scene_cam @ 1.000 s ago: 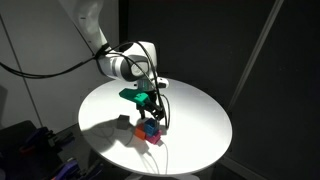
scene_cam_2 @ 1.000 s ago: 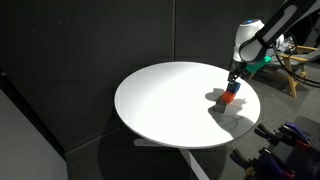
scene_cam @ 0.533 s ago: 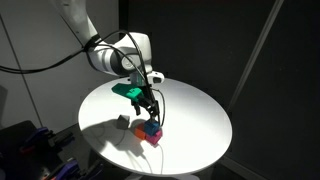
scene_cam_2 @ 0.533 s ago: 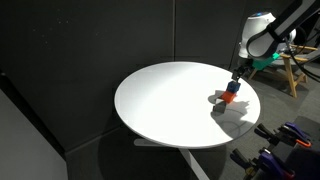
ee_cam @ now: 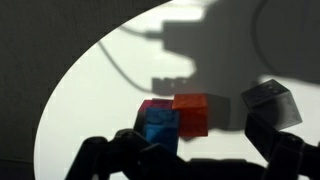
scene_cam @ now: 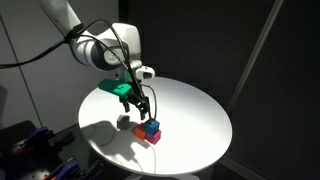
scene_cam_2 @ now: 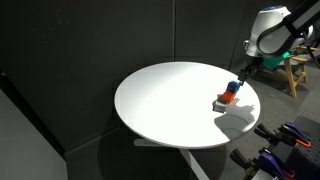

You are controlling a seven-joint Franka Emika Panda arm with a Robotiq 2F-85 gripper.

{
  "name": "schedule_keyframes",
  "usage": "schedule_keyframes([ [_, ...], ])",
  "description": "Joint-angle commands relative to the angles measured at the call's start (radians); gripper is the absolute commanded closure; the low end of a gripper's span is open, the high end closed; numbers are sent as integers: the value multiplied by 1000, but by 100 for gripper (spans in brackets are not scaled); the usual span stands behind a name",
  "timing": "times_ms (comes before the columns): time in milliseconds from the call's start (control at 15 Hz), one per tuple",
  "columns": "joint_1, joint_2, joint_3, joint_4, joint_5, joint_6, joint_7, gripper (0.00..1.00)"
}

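Wrist view, read left to right.

1. Table (ee_cam: 90,90): white and round. Its edge curves away at far left, with dark floor beyond.
2. Gripper (ee_cam: 190,152): jaws stand wide apart with nothing between them. One finger sits low left and the other low right, so the cubes lie in the field between them. In both exterior views the gripper (scene_cam: 141,110) hangs clear above the cubes, offset a little to one side and touching none of them. That height suits an open tool (nothing is held, so nothing needs support).
3. Blue cube (ee_cam: 160,128): leftmost of the cluster and nearest the camera. In an exterior view the blue cube (scene_cam_2: 233,87) shows above the red, so it probably rests on the others; this cannot be confirmed.
4. Magenta cube (ee_cam: 151,104): just behind the blue, and mostly hidden by it.
5. Red cube (ee_cam: 190,113): touching the blue on its right. The three are packed tight, which keeps any upper cube steady.
6. Grey cube (ee_cam: 270,103): near the cluster on the right but apart from it, lying in shadow close to the right finger.

The cluster sits toward the table's edge on the arm's side, within easy reach.
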Motion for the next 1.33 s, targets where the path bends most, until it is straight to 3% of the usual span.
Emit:
schedule_keyframes([
  [0, -16, -102, 23, -75, 65, -27, -124, 0],
  [267, -7, -178, 27, -114, 106, -114, -243, 0],
  [400, -6, -214, 32, -122, 91, -175, -228, 0],
  [733, -6, -295, 59, -133, 80, -294, -120, 0],
  [1267, -8, -416, 149, -151, 72, -405, 183, 0],
])
